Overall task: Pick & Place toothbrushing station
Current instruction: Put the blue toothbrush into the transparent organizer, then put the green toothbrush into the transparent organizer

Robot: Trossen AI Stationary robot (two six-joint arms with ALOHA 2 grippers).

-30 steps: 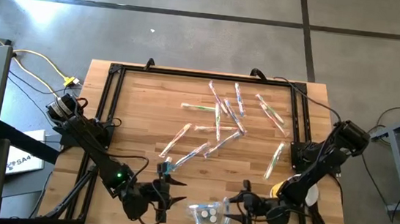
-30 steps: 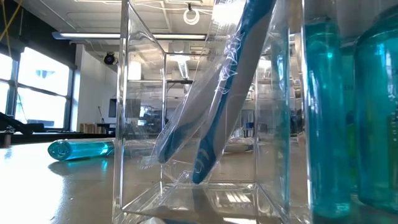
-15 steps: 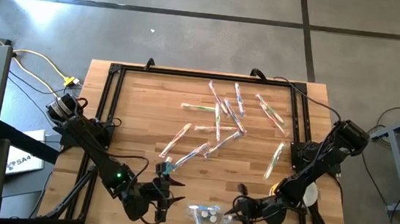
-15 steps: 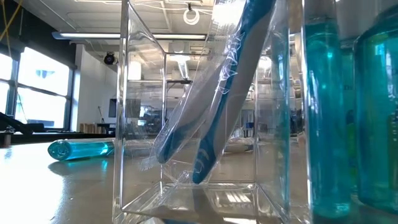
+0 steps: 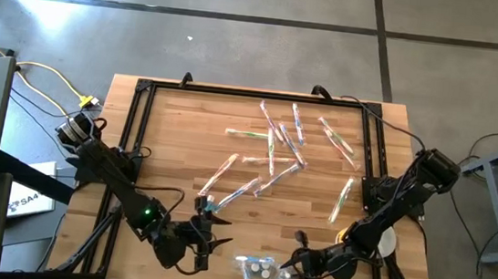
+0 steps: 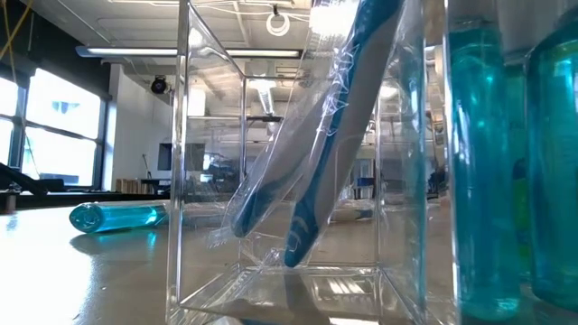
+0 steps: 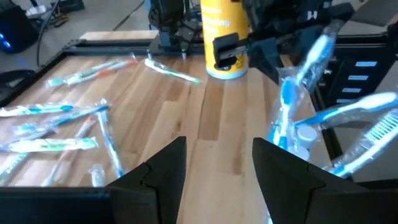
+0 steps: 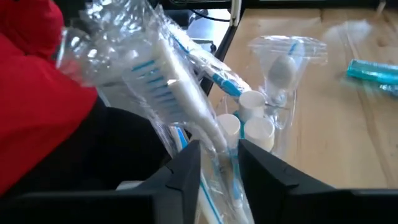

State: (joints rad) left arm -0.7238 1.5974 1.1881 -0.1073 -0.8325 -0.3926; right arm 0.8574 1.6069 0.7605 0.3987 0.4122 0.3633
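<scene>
So the right gripper (image 5: 296, 259) is down at the near edge of the slatted wooden table (image 5: 175, 142), its fingers (image 8: 186, 171) narrowly parted right at a plastic-wrapped blue-and-white toothbrush (image 8: 165, 81) leaning in the clear square acrylic holder (image 5: 257, 270) (can't tell if it's actually pinching it). The left gripper (image 5: 207, 241) hangs just beside the holder on the other side, jaws parted with nothing in them. More wrapped toothbrushes (image 5: 276, 147) lie scattered mid-table, and a small teal bottle (image 6: 117, 217) lies on its side.
</scene>
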